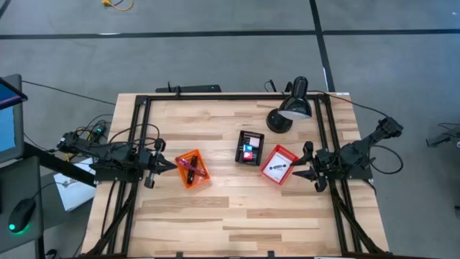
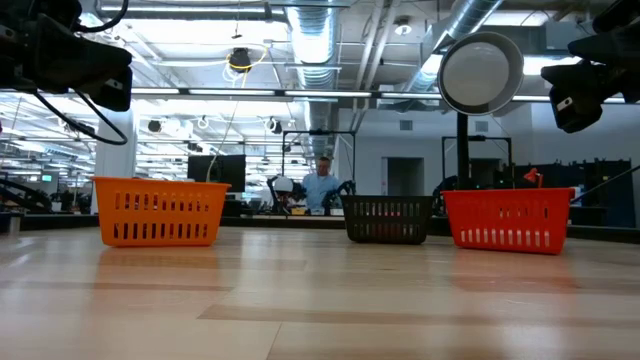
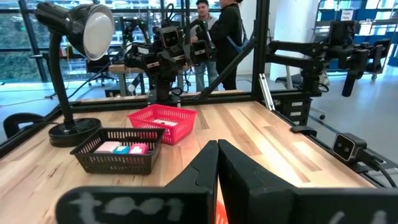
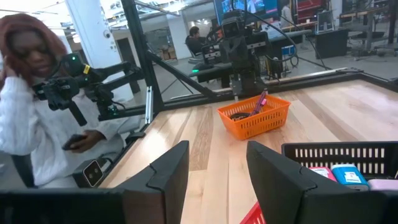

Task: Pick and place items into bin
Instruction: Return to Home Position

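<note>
Bright, even overhead light; ceiling strips (image 2: 250, 92) glare in low view; soft sheen on tabletop (image 2: 320, 300); shadows faint

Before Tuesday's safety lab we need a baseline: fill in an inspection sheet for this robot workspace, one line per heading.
Surface: wooden table, carrying three bins and a lamp.
Job's things: orange bin holds a purple pen; black bin holds pink cube and blue cube; red bin holds white packet.
Clutter: black desk lamp near the black bin.
Grippers: left gripper shut beside orange bin; right gripper open beside red bin.
Cables: loose bundle at left arm's base; yellow cable on floor.
Surroundings: person in white sweater beyond the table.
</note>
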